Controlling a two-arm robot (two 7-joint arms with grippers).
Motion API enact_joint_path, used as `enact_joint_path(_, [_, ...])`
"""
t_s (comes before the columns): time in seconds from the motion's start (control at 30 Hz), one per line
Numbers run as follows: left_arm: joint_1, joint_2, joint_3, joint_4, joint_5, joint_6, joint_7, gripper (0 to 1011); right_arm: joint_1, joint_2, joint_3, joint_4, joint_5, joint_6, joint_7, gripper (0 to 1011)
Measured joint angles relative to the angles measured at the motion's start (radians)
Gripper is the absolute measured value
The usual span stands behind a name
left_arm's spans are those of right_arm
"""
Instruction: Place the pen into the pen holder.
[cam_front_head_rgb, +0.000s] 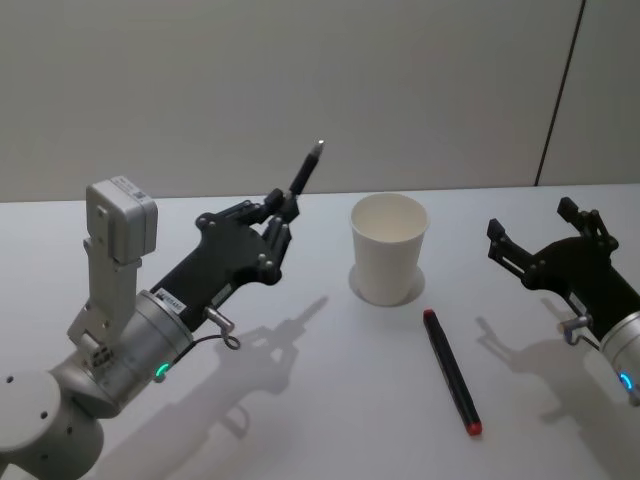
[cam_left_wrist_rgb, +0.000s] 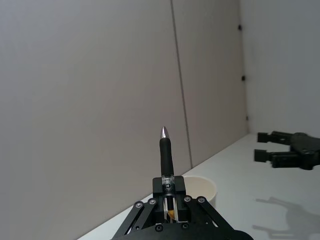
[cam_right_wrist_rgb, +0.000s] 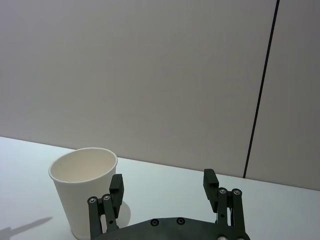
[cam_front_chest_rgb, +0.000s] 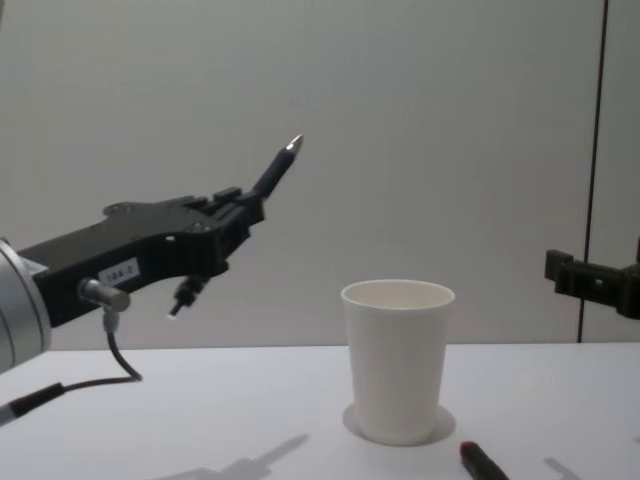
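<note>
A black pen (cam_front_head_rgb: 305, 170) with a silver tip sticks up and forward from my left gripper (cam_front_head_rgb: 278, 215), which is shut around its middle. The gripper hangs above the table, to the left of the pen holder (cam_front_head_rgb: 390, 245), a white paper cup standing upright. In the left wrist view the pen (cam_left_wrist_rgb: 166, 155) rises from between the jaws, with the pen holder's rim (cam_left_wrist_rgb: 202, 189) just beyond. The chest view has the pen (cam_front_chest_rgb: 275, 168) higher than the pen holder (cam_front_chest_rgb: 397, 360). My right gripper (cam_front_head_rgb: 530, 225) hovers open to the right of the holder, holding nothing.
A second pen (cam_front_head_rgb: 452, 372), black with red ends, lies flat on the white table (cam_front_head_rgb: 300, 400) in front of and to the right of the cup. A grey wall stands behind the table's far edge.
</note>
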Motion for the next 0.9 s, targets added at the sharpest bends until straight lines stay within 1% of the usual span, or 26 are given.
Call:
enact_joint_path(0.17, [-0.006, -0.008, 0.010, 0.017, -0.029, -0.050, -0.075, 131, 0.000, 0.000, 0.000, 0.000, 0.000, 0.000, 0.000, 1002])
enact_joint_path(0.23, [-0.008, -0.010, 0.013, 0.021, -0.035, -0.059, -0.095, 131, 0.000, 0.000, 0.000, 0.000, 0.000, 0.000, 0.000, 1002])
enact_joint_path(0.3, [-0.011, -0.015, 0.020, 0.029, -0.049, -0.080, -0.135, 131, 0.000, 0.000, 0.000, 0.000, 0.000, 0.000, 0.000, 1002])
enact_joint_path(0.33, [-0.011, -0.015, 0.020, 0.029, -0.049, -0.080, -0.135, 131, 0.000, 0.000, 0.000, 0.000, 0.000, 0.000, 0.000, 1002])
enact_joint_path(0.43, [-0.015, -0.020, 0.028, 0.037, -0.061, -0.098, -0.177, 131, 0.000, 0.000, 0.000, 0.000, 0.000, 0.000, 0.000, 1001])
enact_joint_path(0.47, [-0.015, -0.020, 0.028, 0.037, -0.061, -0.098, -0.177, 131, 0.000, 0.000, 0.000, 0.000, 0.000, 0.000, 0.000, 1002])
enact_joint_path(0.53, [-0.017, -0.023, 0.034, 0.042, -0.064, -0.109, -0.207, 131, 0.000, 0.000, 0.000, 0.000, 0.000, 0.000, 0.000, 1002])
enact_joint_path(0.63, [-0.018, -0.025, 0.039, 0.048, -0.065, -0.118, -0.232, 131, 0.000, 0.000, 0.000, 0.000, 0.000, 0.000, 0.000, 1002])
enact_joint_path(0.9, [-0.018, -0.025, 0.049, 0.059, -0.054, -0.123, -0.269, 131, 0.000, 0.000, 0.000, 0.000, 0.000, 0.000, 0.000, 1002])
